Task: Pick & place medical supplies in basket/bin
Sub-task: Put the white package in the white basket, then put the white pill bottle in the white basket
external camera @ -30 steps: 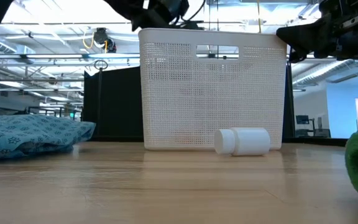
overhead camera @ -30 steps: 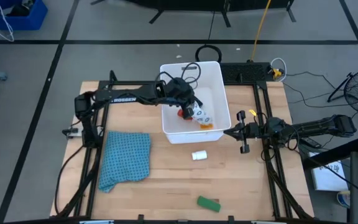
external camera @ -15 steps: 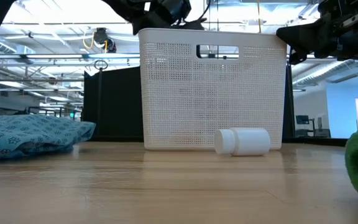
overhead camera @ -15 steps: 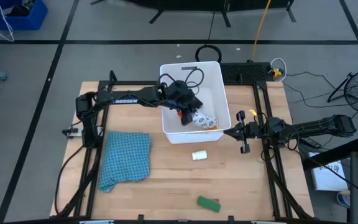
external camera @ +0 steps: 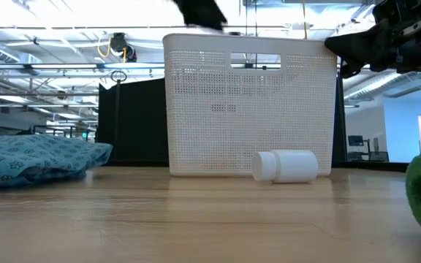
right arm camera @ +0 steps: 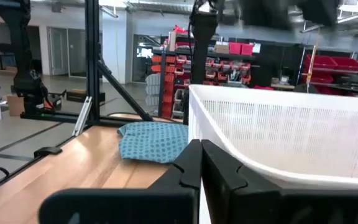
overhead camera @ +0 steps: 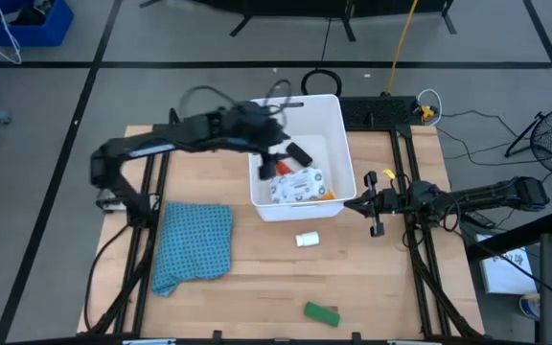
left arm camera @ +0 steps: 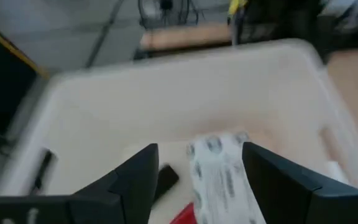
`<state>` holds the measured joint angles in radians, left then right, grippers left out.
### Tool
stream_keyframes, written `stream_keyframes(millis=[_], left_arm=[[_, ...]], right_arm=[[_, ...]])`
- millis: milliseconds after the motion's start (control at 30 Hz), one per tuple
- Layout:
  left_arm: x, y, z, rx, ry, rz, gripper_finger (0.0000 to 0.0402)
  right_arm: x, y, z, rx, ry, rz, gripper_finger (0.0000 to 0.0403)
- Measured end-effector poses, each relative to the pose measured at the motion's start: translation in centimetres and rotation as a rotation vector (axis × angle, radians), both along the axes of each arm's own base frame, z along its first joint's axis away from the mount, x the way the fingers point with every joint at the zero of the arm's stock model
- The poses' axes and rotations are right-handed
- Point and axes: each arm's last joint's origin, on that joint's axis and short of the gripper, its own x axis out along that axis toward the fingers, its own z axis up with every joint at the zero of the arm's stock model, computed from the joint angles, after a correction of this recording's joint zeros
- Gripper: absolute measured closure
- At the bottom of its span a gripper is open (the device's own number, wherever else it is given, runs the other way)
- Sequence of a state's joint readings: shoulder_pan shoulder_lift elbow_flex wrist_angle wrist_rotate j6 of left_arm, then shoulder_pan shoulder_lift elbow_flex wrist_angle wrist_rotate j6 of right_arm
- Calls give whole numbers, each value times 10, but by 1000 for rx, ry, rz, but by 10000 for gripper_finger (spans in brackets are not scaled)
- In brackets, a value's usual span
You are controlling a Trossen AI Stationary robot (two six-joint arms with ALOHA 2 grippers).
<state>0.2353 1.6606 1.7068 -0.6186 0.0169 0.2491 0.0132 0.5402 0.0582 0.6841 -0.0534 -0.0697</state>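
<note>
**Operator:** Pale wood, that's my table (overhead camera: 257,278), and on it the white tub (overhead camera: 330,107) up at the far middle. Blue cloth (overhead camera: 195,241) lies at the left, not my business. Left gripper (overhead camera: 289,153) hangs over the tub's inside, fingers (left arm camera: 135,180) spread wide with nothing between them. I see the white packet (overhead camera: 297,184) lying flat on the tub floor below, a red bit and a black block beside it.

**Spotter:** So what's out on the wood?

**Operator:** Two pieces. The small white cylinder (overhead camera: 307,240) lies on its side just in front of the tub's near wall, close to it but I can't say touching. The green block (overhead camera: 321,313) sits well apart, near the front edge, to the right of centre.

**Spotter:** Which arm takes the cylinder?

**Operator:** I judge the right one nearer. The right gripper (overhead camera: 361,205) rests just off the tub's right near corner, fingers pressed together on nothing. The cylinder lies toward me and leftward from those fingers; from the left gripper it's over the near wall and down to the table.

**Spotter:** How does it lie?

**Operator:** Long axis runs left to right, roughly along the tub's near wall. In the low view the cylinder (external camera: 285,166) shows its cap end on the left. I'd close across its short width, coming from above.
</note>
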Motion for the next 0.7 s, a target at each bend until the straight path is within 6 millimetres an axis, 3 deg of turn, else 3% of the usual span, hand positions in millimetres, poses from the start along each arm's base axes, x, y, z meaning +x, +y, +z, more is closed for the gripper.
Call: stream_keyframes(millis=[167,300,433,500,700], left_arm=[[-63,-35,35,14,53,-100,200],[-109,-58,30,-1,70,-151,272],[-150,-73,5,-44,-41,-158,361],[-164,-77,-17,-73,-130,-148,390],[-192,-87,-87,-61,-326,-209,398]], right_arm=[[0,0,-1,-3,12,-1,403],[0,0,-1,-2,13,0,403],[0,0,-1,5,12,1,403],[0,0,-1,5,6,2,403],[0,1,-1,1,5,32,403]])
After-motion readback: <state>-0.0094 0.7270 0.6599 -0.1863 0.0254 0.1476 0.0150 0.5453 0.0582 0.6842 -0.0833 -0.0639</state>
